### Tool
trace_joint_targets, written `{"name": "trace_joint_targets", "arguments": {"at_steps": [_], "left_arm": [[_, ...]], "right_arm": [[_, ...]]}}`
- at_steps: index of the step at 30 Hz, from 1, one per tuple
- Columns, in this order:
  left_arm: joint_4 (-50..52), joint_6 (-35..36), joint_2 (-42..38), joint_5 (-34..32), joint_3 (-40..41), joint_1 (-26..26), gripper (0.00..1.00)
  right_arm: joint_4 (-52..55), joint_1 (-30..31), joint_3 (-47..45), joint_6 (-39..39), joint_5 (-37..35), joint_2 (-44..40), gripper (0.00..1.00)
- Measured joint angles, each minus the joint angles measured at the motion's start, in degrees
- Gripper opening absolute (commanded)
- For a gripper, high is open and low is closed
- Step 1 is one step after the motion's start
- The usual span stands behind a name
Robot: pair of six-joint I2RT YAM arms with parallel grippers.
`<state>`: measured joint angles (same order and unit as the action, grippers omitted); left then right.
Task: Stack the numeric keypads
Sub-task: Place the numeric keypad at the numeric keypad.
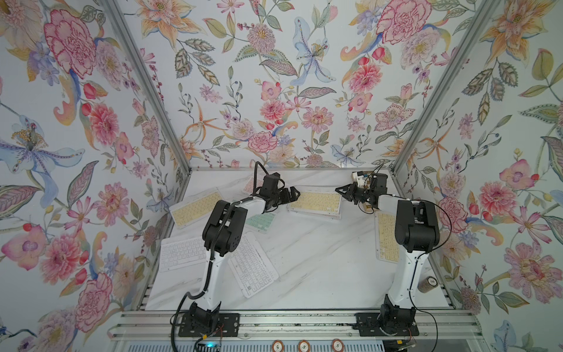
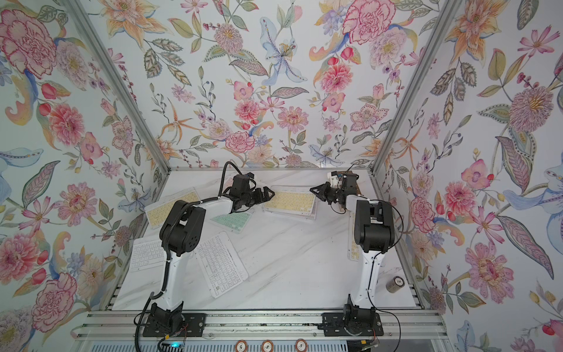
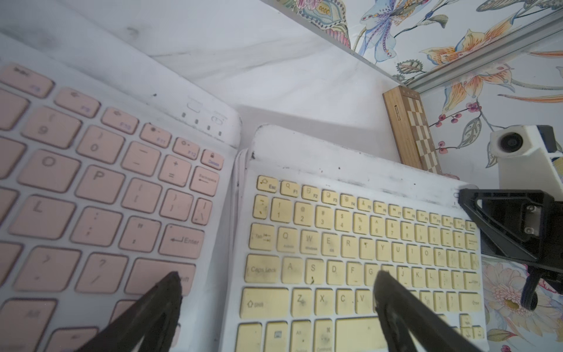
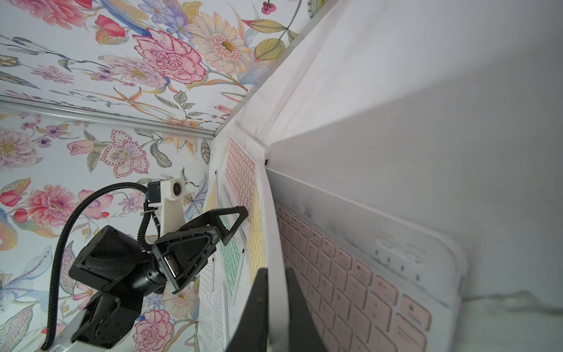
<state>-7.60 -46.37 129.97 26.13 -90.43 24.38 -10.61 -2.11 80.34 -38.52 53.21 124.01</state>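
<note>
A yellow keypad tops a small pile at the back middle of the table. My right gripper is shut on the thin white edge of this keypad's right end. A pink keypad lies directly under it. My left gripper hangs open over the pile's left end with nothing between its fingers. Another pink keypad lies beside the pile, towards the back wall. Loose on the table are a yellow keypad, a mint one, two white ones, and a yellow one.
A wooden chessboard stands against the back right corner, behind my right wrist. A small brown cylinder sits at the right front edge. The white marble table is walled on three sides by floral panels.
</note>
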Motion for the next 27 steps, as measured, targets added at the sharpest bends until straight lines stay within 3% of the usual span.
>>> {"name": "trace_joint_targets", "arguments": {"at_steps": [16, 27], "left_arm": [[1.22, 0.55, 3.30, 0.02, -3.43, 1.64, 0.99], [1.20, 0.81, 3.48, -0.02, -3.63, 2.16, 0.99]], "right_arm": [[3.80, -0.28, 0.07, 3.41, -2.36, 0.20, 0.22], [6.27, -0.28, 1.11, 5.55, -4.37, 0.35, 0.38]]}}
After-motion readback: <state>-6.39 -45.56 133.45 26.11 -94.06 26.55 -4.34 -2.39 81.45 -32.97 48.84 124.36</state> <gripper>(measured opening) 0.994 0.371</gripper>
